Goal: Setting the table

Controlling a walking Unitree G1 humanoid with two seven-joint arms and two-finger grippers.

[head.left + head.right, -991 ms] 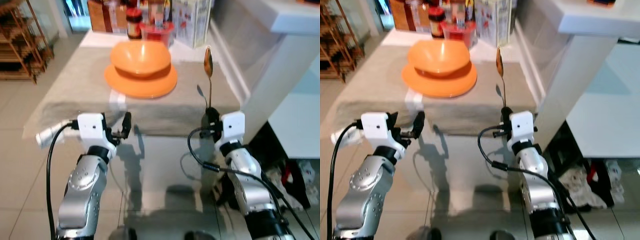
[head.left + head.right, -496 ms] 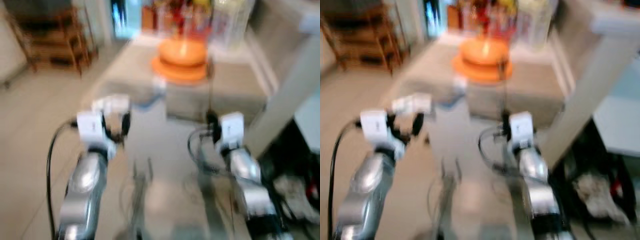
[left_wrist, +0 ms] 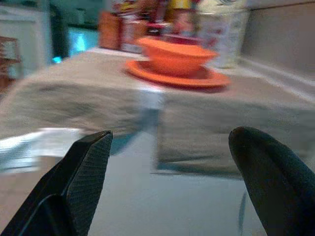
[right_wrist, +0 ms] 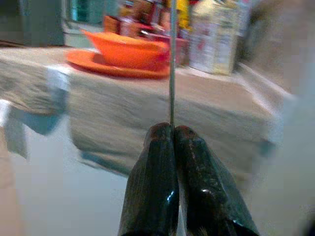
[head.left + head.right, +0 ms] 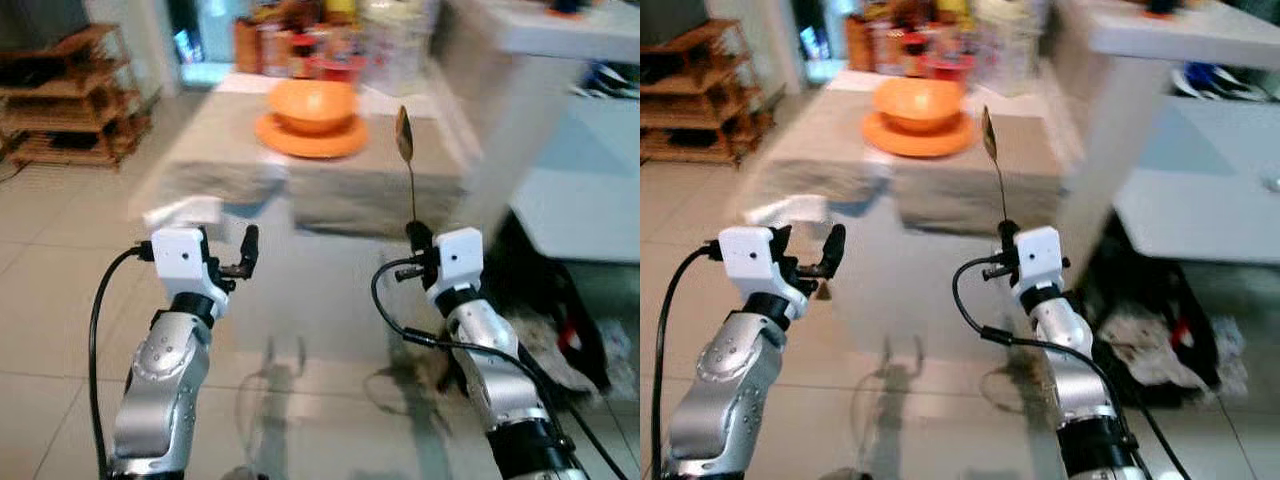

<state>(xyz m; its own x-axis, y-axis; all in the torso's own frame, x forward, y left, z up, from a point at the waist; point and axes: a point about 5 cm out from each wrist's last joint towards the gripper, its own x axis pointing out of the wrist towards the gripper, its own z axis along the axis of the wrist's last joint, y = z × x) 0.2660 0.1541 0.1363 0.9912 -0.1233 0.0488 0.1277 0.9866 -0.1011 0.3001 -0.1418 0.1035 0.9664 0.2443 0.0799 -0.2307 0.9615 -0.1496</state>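
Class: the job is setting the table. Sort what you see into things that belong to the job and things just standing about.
Belongs to the job:
spoon in the right gripper
orange bowl
orange plate
table

Standing about:
jars and boxes
wooden rack

1. Both arms are silver metal with rounded joints and black bands.
2. Each wrist carries a white box-shaped housing.
3. A black cable loops beside each arm.
4. The left end effector [image 5: 243,255] and right end effector [image 5: 415,236] have long black fingers [image 3: 83,167] with a fine grid texture.
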